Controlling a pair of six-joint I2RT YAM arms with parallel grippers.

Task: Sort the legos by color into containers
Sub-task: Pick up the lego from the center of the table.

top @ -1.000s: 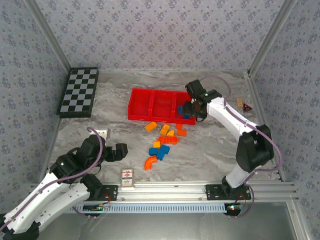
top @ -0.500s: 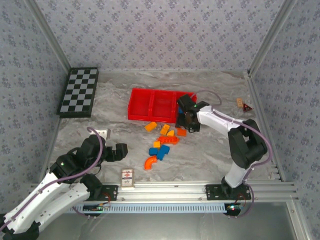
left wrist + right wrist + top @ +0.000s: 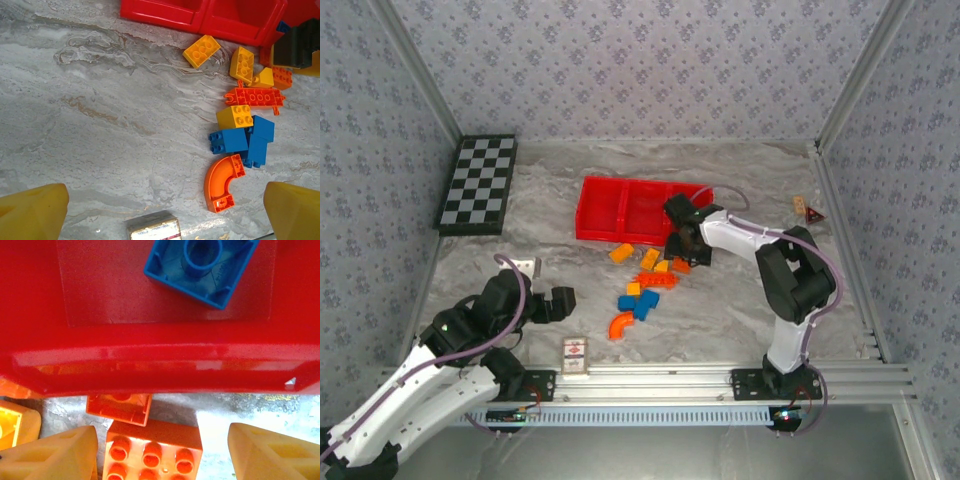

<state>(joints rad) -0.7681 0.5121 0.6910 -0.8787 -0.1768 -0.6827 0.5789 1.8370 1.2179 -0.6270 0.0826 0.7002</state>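
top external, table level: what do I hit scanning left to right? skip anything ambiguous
checkerboard → printed card → curved orange lego → right end effector → small item by the right rail

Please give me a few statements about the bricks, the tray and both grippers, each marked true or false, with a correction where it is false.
1. A blue brick lies inside the red tray. True.
2. The left gripper holds the curved orange brick. False: it is open and empty, and that brick lies on the table.
3. The right gripper is open, aimed at a red-orange brick just outside the tray. True.
4. The checkerboard lies right of the tray. False: it lies to its left.
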